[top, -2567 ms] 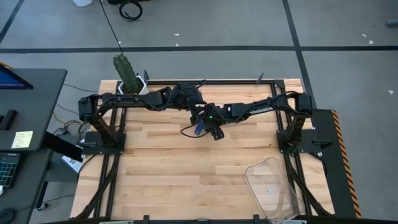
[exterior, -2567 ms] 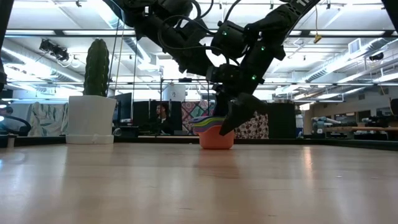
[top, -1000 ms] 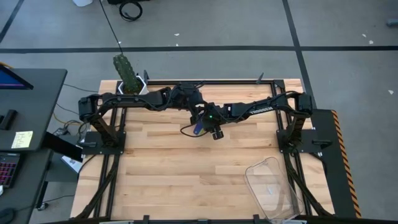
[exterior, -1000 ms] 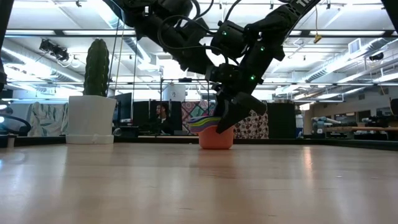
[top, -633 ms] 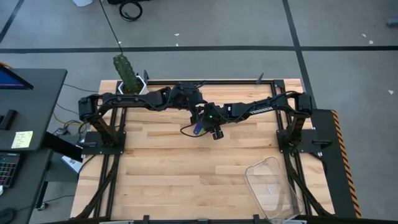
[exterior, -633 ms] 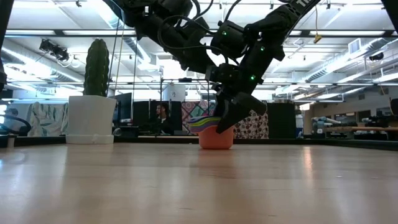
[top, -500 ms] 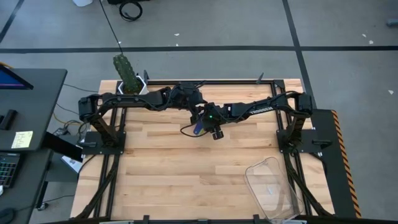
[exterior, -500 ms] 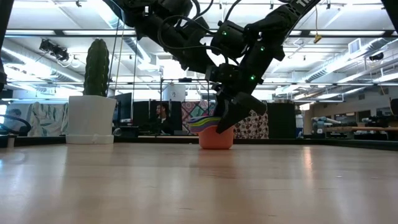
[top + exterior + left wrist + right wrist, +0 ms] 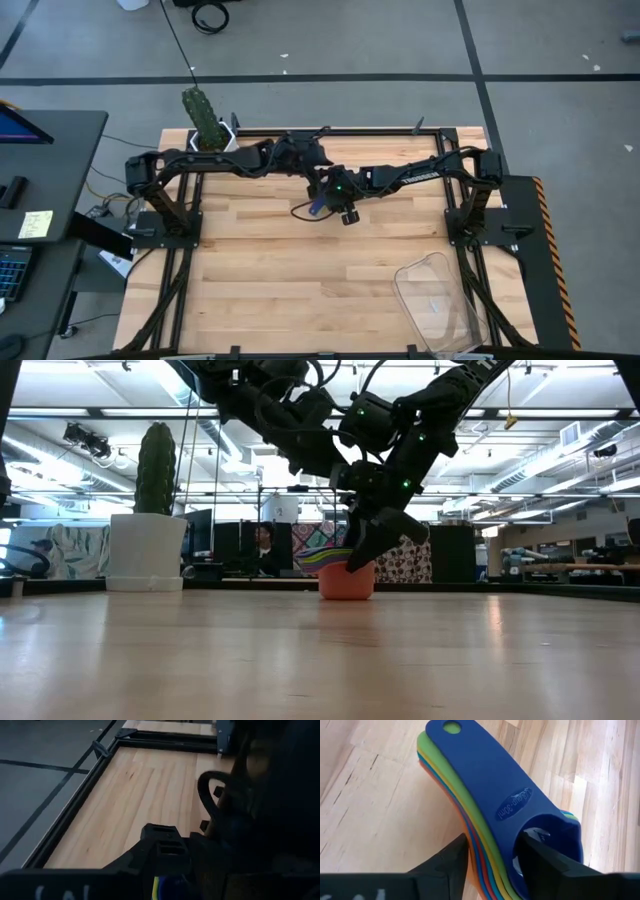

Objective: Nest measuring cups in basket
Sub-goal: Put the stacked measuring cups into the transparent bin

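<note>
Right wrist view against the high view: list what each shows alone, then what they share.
Only the right wrist view shows the nested measuring cups as a stack with fanned handles, a blue one on top, green, yellow and orange edges beneath, and the right gripper straddling the stack. Only the high view shows the basket standing apart at the table's near right corner, the cactus pot, and the left gripper. Both show the wooden table and the blue handle.

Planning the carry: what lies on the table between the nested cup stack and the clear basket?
Only bare wood: in the high view, nothing sits between the measuring cups and the basket.
</note>
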Controlling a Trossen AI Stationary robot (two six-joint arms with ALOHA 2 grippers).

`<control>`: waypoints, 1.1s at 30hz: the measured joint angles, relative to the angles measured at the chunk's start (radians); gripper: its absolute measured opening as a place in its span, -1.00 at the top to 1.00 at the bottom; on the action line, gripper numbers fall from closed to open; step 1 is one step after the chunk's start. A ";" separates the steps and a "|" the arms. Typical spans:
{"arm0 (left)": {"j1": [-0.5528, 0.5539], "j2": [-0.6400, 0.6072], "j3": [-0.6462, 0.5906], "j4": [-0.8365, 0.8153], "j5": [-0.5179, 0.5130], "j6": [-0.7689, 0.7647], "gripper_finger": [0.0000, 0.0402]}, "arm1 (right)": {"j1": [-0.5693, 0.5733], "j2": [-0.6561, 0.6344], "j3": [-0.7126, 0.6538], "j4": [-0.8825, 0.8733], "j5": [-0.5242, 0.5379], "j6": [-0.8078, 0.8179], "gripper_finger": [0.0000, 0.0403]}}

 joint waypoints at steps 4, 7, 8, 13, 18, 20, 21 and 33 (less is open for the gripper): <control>0.000 -0.037 0.000 0.023 0.000 -0.020 0.40 | 0.000 0.000 0.000 0.000 0.000 0.000 0.19; 0.000 -0.074 0.000 0.029 -0.004 -0.019 0.40 | 0.000 0.000 0.000 0.000 0.000 0.000 0.21; 0.000 -0.090 0.000 0.026 -0.005 -0.018 0.40 | 0.000 0.000 0.000 0.001 0.000 0.000 0.22; 0.003 -0.163 0.000 0.022 -0.016 -0.017 0.40 | 0.000 0.000 0.000 0.001 0.000 0.000 0.27; 0.008 -0.220 0.001 -0.006 -0.027 -0.014 0.40 | 0.000 0.000 0.001 0.000 0.000 0.000 0.36; 0.010 -0.238 0.001 -0.049 -0.041 -0.015 0.40 | 0.000 0.000 0.005 -0.003 0.000 0.000 0.38; 0.010 -0.244 0.001 -0.072 -0.052 -0.015 0.40 | 0.000 0.000 0.008 -0.006 0.000 0.001 0.39; 0.007 -0.251 0.000 -0.317 -0.089 -0.067 0.40 | 0.000 0.003 0.036 -0.045 -0.001 0.001 0.40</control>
